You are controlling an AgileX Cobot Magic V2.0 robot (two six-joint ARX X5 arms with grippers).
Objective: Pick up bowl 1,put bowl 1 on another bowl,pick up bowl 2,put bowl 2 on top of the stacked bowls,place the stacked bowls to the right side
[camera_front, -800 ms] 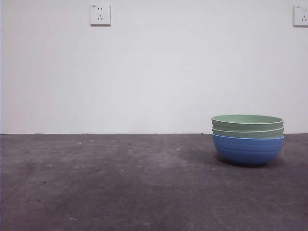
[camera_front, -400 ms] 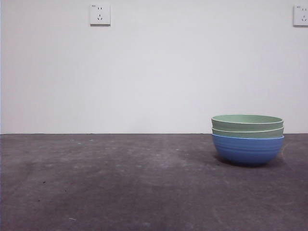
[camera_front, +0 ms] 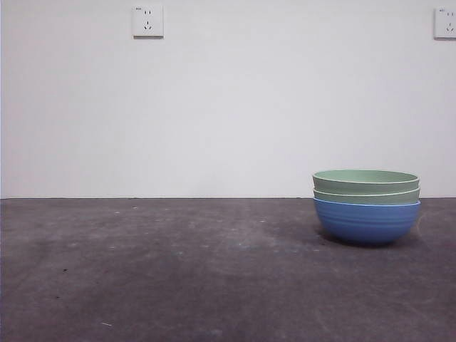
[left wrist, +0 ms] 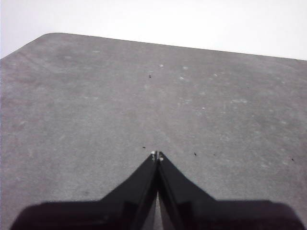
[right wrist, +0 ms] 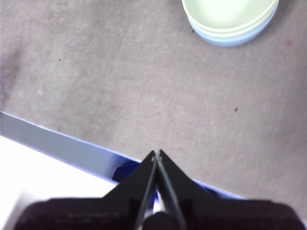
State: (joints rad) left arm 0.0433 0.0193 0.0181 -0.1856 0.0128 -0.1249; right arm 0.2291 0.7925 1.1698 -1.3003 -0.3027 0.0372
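The stacked bowls (camera_front: 366, 206) stood on the grey table (camera_front: 178, 271) at roughly the 4 o'clock position of the front view, near its right edge. The stack consisted of three nested bowls of equal size. The blue bowl (camera_front: 367, 222), ribbed faintly around its outside, formed the base and rested directly on the table. A pale green bowl (camera_front: 366, 197) sat inside it, showing only as a narrow band. A second pale green bowl (camera_front: 365, 179) sat on top, its rim level. All three were upright and in contact.

Neither arm appeared in the front view. The left gripper (left wrist: 156, 154) hung above bare table, its two black jaws pressed together at the tips and holding nothing. The right gripper (right wrist: 157, 153) was in the same condition: jaws closed tip to tip, nothing between them. It hung over the table's edge, well apart from the stack, which showed at about 1 o'clock in the right wrist view (right wrist: 230, 19).

Two wall sockets (camera_front: 147, 21) were mounted on the white wall (camera_front: 214, 121) behind the table, at 11 o'clock and 2 o'clock.
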